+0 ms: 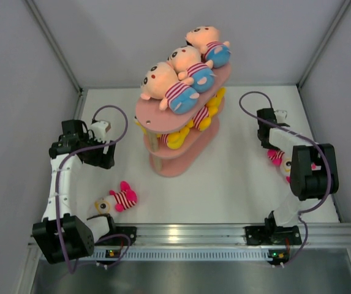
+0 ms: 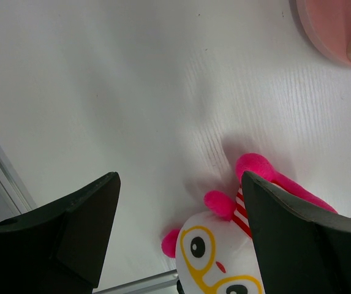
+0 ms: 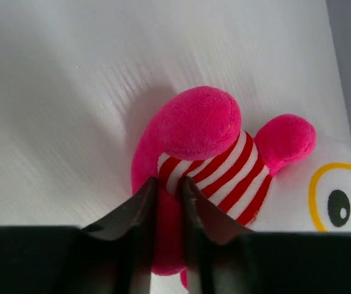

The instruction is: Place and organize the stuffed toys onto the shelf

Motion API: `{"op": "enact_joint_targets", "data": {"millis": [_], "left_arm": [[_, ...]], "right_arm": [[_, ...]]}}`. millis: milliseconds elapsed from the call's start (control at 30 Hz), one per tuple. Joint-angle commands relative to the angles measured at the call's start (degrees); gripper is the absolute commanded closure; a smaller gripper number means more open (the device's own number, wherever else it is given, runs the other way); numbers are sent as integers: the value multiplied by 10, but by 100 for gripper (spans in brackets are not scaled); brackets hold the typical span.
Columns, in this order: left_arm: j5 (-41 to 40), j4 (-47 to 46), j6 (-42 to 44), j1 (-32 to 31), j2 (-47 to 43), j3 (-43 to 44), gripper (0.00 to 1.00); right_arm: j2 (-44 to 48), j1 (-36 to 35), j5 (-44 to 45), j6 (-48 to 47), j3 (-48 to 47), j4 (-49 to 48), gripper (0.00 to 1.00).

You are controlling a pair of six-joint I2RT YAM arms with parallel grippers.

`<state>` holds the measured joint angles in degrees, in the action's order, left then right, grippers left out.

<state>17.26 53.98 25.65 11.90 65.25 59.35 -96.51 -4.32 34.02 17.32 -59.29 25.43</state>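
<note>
Near left: pink plush toy with white face and striped shirt [image 1: 117,199] lies on the white surface [image 1: 236,184]; left end effector [image 2: 178,184] spread wide, gripping nothing.
Right: right end effector [image 3: 168,184] pinching the second pink striped plush toy [image 3: 206,141] by a fold of body.
Handling: light, squashy, fuzzy; a thin pinch could slip, so the striped waist looks surer.
Far centre: salmon-pink three-tier oval shelf [image 1: 178,160], peach-headed plush dolls [image 1: 187,61] on top, yellow plush toys [image 1: 175,139] mid-tier.
</note>
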Motion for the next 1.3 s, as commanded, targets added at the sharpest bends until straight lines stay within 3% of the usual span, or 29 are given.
{"op": "enact_joint_targets", "data": {"millis": [0, 33, 233, 333, 433, 633, 733, 900, 933, 1033, 1267], "left_arm": [[0, -19, 5, -2, -9, 6, 14], [0, -19, 5, -2, -11, 4, 14], [-1, -19, 8, -2, -15, -1, 14], [3, -19, 5, -2, -16, 0, 14], [3, -19, 2, -2, -20, 2, 14], [-2, -14, 3, -2, -30, 2, 14], [-4, -12, 3, -2, -35, 1, 14], [-4, -9, 5, -2, -40, 1, 14], [-4, -9, 5, -2, -41, 1, 14], [-3, -8, 5, -3, -38, 4, 14], [-7, -7, 1, -2, -43, 7, 13]], "right_arm": [[-7, 4, -17, -15, -13, 8, 86], [-3, 4, -19, -18, -7, 8, 100], [90, -14, -83, -45, 41, -5, 100], [150, -66, -135, -103, 78, -26, 100], [199, -188, -140, -165, 95, -40, 100], [297, -363, -214, -308, 152, -74, 100], [360, -423, -278, -367, 197, -93, 100], [491, -451, -418, -472, 261, -108, 100], [517, -457, -446, -530, 269, -100, 100], [531, -477, -518, -660, 261, -55, 100], [428, -507, -401, -857, 135, 69, 100]]}}
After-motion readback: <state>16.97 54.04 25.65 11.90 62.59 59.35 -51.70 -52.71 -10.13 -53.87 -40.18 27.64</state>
